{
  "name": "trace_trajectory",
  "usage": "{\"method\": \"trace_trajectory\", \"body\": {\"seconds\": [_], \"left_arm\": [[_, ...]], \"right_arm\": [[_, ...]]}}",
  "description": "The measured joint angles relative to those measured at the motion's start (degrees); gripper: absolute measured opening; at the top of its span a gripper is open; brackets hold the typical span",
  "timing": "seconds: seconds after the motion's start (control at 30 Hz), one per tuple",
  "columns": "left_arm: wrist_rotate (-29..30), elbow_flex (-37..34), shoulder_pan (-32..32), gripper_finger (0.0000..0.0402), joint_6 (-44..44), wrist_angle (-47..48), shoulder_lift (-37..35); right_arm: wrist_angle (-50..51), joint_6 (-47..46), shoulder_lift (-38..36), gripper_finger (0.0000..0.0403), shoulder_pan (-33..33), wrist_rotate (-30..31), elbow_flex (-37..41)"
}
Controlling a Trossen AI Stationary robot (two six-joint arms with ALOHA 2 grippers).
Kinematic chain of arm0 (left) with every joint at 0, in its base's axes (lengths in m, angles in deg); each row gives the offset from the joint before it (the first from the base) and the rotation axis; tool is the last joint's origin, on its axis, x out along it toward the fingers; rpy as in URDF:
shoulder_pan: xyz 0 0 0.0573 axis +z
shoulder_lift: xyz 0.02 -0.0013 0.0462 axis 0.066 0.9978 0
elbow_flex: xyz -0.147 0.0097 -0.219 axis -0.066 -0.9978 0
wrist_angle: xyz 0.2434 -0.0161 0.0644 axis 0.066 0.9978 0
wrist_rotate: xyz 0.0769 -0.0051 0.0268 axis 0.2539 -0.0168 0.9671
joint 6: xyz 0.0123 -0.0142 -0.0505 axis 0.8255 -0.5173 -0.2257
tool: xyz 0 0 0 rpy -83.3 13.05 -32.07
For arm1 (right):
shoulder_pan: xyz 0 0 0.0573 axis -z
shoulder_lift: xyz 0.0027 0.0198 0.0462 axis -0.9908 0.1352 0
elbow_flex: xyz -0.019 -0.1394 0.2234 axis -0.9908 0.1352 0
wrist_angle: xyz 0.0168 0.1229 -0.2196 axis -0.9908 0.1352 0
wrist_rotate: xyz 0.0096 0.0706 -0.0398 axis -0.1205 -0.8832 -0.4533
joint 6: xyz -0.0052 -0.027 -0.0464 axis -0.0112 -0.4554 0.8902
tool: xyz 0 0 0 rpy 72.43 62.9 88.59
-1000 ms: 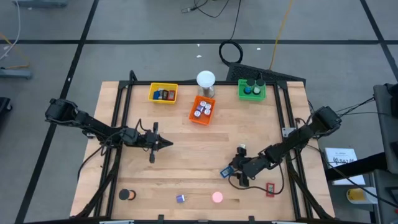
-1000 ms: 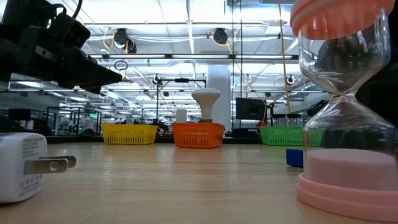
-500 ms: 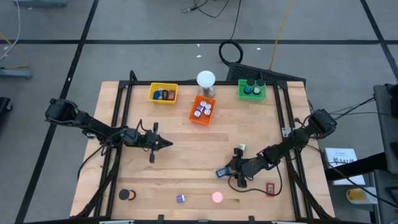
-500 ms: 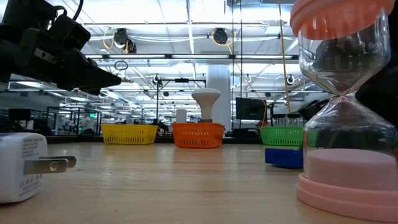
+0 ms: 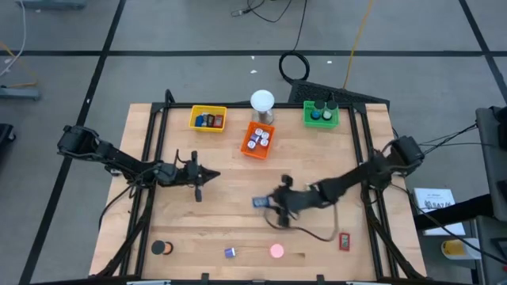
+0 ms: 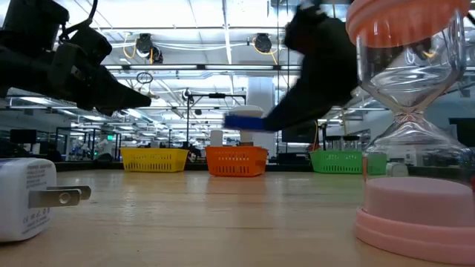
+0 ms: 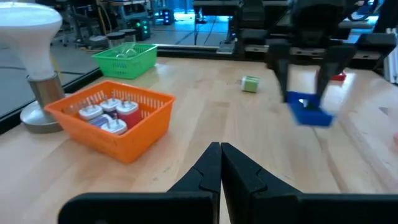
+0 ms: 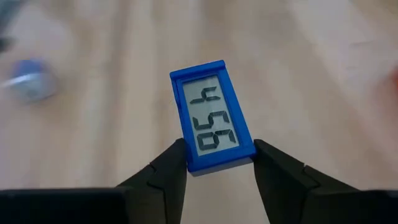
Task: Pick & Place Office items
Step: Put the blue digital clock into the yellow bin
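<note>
A blue digital timer (image 8: 211, 115) with a grey display hangs above the middle of the table (image 5: 333, 150), and my right gripper (image 8: 219, 152) is shut on it. In the high view the timer (image 5: 260, 203) sticks out of the gripper (image 5: 273, 204) toward the table's left. The low view shows the timer (image 6: 245, 121) well above the wood. My left gripper (image 5: 215, 175) hovers shut over the table's left half, holding nothing; its fingertips (image 7: 220, 155) meet in the left wrist view. My right gripper pinches the timer's two long sides (image 8: 191, 160) between its two fingers (image 8: 168, 168), near the end closest to the wrist. The fingers come from the table's right, slanting slightly down, and lie along the timer. It is lifted clear, roughly level, display up.
Yellow (image 5: 207, 119), orange (image 5: 257, 139) and green (image 5: 320, 114) trays and a white lamp (image 5: 262, 101) line the far edge. Near the front edge lie a black roll (image 5: 162, 248), a purple piece (image 5: 230, 252), a pink hourglass (image 5: 276, 251) and a red piece (image 5: 344, 241). A white charger (image 6: 26, 196) sits close to the low camera.
My right gripper has lifted the blue timer clear of the table and carried it up and toward the table's left and far side. The timer stays roughly level. My left gripper has turned its tip a little toward the far edge without shifting place.
</note>
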State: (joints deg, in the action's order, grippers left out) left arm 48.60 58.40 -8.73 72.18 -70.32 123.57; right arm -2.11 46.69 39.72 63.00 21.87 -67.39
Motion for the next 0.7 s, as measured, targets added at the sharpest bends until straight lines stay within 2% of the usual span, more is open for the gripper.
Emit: {"method": "trace_trajectory", "body": {"seconds": [0.2,0.4,0.53,0.7], "left_arm": [[1.5,0.0,0.0,0.0009,-0.5,0.89,0.0],[1.52,0.0,-0.01,0.001,-0.67,2.59,-0.01],[1.55,0.0,0.0,0.0011,-0.85,2.75,-0.02],[1.52,0.02,0.0,0.0005,-1.07,3.9,0.0]], "right_arm": [[6.29,4.83,11.77,0.0152,9.05,-5.5,-14.94],[6.92,8.74,22.44,0.0152,15.63,-11.7,-26.57],[7.0,10.49,25.29,0.0153,17.83,-14.5,-29.92],[7.69,11.53,26.17,0.0173,17.98,-14.5,-29.93]]}}
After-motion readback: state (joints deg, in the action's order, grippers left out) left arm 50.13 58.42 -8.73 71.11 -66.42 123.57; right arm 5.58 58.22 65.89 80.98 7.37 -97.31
